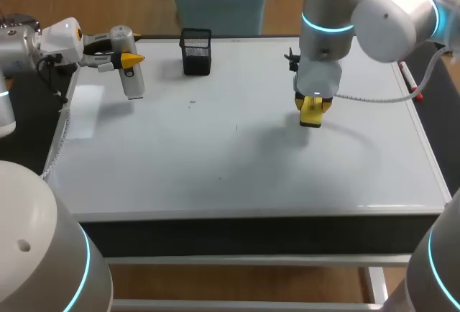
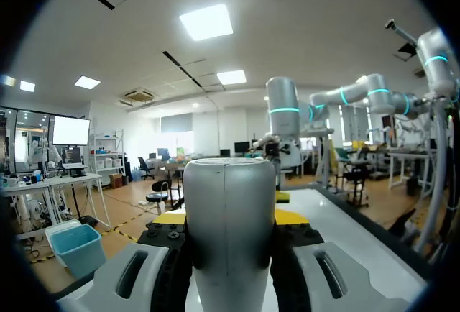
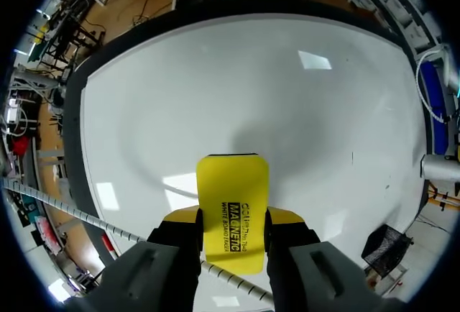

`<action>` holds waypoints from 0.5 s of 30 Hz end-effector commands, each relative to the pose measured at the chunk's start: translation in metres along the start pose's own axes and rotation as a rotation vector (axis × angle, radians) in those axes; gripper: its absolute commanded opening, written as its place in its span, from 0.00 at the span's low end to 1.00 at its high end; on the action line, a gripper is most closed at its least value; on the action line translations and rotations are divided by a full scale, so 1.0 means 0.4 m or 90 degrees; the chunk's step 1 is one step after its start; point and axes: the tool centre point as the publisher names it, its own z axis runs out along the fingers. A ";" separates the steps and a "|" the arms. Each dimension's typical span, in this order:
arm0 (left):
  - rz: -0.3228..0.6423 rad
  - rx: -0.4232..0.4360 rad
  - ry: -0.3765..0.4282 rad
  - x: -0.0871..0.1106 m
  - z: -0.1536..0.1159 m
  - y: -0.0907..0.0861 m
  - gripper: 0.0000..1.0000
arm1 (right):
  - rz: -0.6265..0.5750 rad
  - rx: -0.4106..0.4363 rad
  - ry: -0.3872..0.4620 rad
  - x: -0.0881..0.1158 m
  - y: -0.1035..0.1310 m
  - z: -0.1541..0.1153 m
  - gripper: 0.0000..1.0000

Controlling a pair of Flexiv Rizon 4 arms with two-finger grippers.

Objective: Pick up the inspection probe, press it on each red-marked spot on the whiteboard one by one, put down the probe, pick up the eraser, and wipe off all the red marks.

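Holding the eraser (image 3: pixel 232 204) between its two fingers, our right gripper (image 1: pixel 311 108) is clamped on it from both sides, yellow tips pressed against the long edges. The eraser is a bright yellow block with rounded corners and black print on its upper face, and it sticks out ahead of the fingertips over the whiteboard (image 1: pixel 215 147). From the head view we cannot tell whether its lower face touches the board or hangs just above it.

Our left gripper (image 1: pixel 128 60) is closed on the inspection probe (image 2: pixel 230 233), which fills the gap between its fingers. The probe is a pale silver-grey cylinder with a rounded end and a fine seam down its middle. It lies crosswise to the fingers, its lighter end reaching past them over the board. A black mesh holder (image 1: pixel 195 51) stands on the board, near that gripper.
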 end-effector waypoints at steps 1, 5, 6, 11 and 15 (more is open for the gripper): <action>0.001 0.002 0.002 -0.003 0.001 0.001 0.00 | -0.001 0.002 0.001 0.004 0.002 -0.005 0.00; 0.001 0.002 0.002 -0.003 0.001 0.001 0.00 | -0.001 0.002 0.001 0.004 0.002 -0.005 0.00; 0.001 0.002 0.002 -0.003 0.001 0.001 0.00 | -0.001 0.002 0.001 0.004 0.002 -0.005 0.00; 0.001 0.002 0.002 -0.003 0.001 0.001 0.00 | 0.000 -0.001 0.001 0.005 0.002 -0.002 0.00; 0.001 0.002 0.002 -0.003 0.001 0.001 0.00 | 0.007 0.016 0.006 0.004 -0.039 -0.007 0.00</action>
